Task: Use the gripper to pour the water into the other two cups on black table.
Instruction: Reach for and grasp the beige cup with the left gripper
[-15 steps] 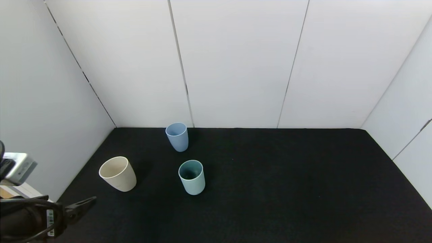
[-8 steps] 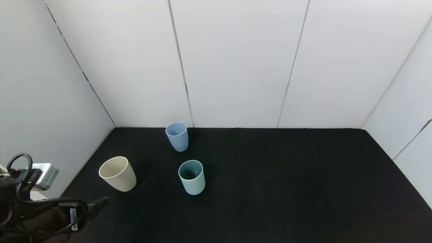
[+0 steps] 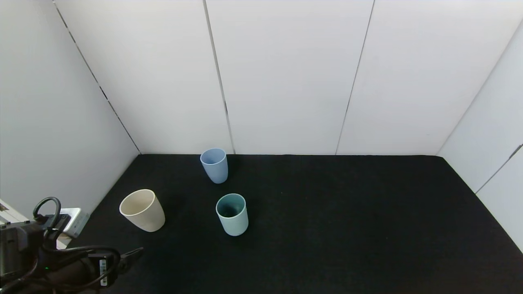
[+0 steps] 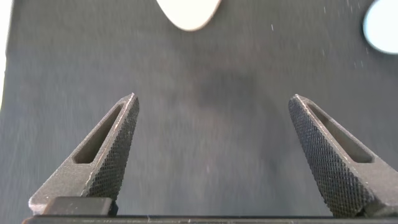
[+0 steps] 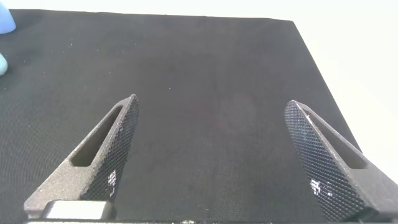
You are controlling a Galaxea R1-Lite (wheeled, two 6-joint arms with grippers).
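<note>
Three cups stand upright on the black table [image 3: 347, 228]. The periwinkle blue cup [image 3: 214, 165] is at the back. The teal cup [image 3: 232, 214] is nearer me. The beige cup [image 3: 142, 210] is to their left. My left gripper [image 3: 132, 255] is at the lower left, low over the table, short of the beige cup. In the left wrist view it [image 4: 213, 97] is open and empty, with the beige cup [image 4: 188, 12] ahead and the teal cup [image 4: 380, 25] off to one side. My right gripper [image 5: 212, 101] is open and empty over bare table.
White panel walls close the table at the back and on both sides. A grey-white box [image 3: 73, 220] is mounted on my left arm. The right wrist view catches the blue cup [image 5: 5, 17] and the teal cup [image 5: 2, 62] far off.
My left arm has moved mainly down toward the table, closer to the beige cup. The cups have not moved.
</note>
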